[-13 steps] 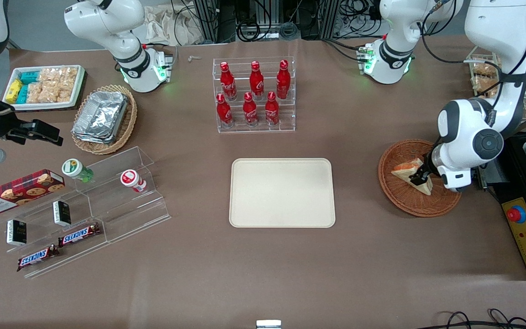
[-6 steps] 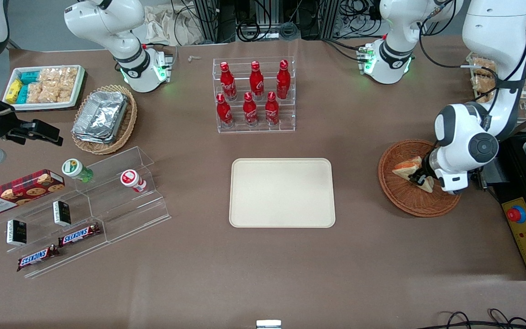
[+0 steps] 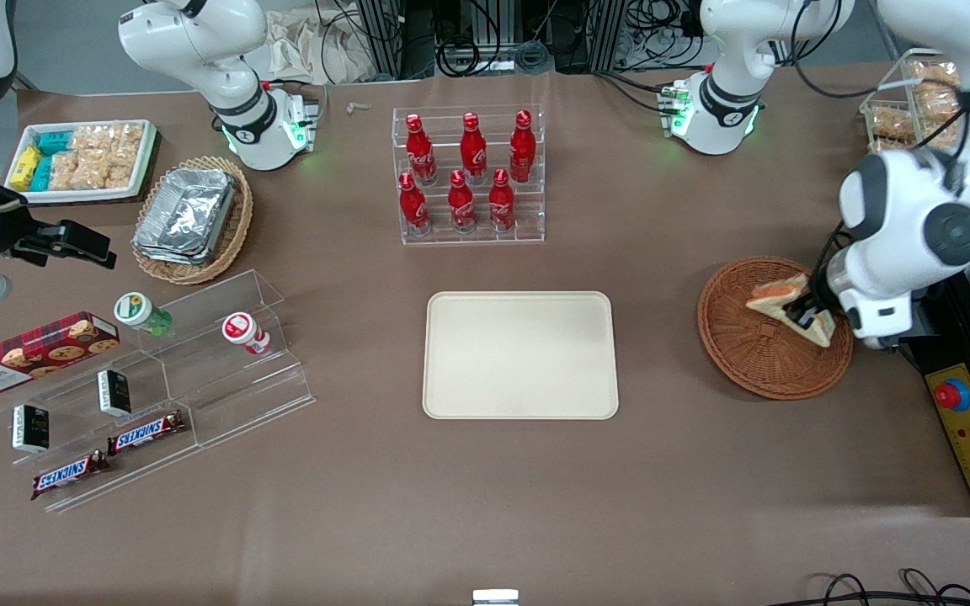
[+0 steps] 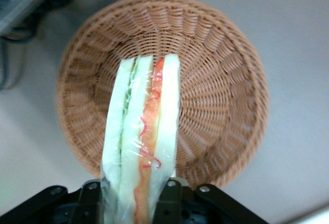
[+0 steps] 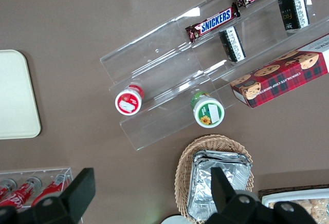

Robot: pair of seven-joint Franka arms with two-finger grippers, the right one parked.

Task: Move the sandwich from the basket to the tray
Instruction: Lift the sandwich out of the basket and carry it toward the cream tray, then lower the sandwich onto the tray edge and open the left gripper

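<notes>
My gripper (image 3: 807, 315) pinches wrapped sandwich (image 4: 142, 136) above basket (image 4: 226, 70), fingertips hidden by bread; tray (image 3: 521, 354) well apart.

A brown-covered table (image 3: 468, 497), with what seem cable-strewn racks (image 3: 493, 34) at its edge.

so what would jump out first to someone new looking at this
The left arm's tool, shut on a plastic-wrapped triangular white-bread sandwich, holds it above the round reddish-brown wicker basket. Next, six red bottles in a clear rack, farther from the front camera than the bare cream rectangular tray.
</notes>
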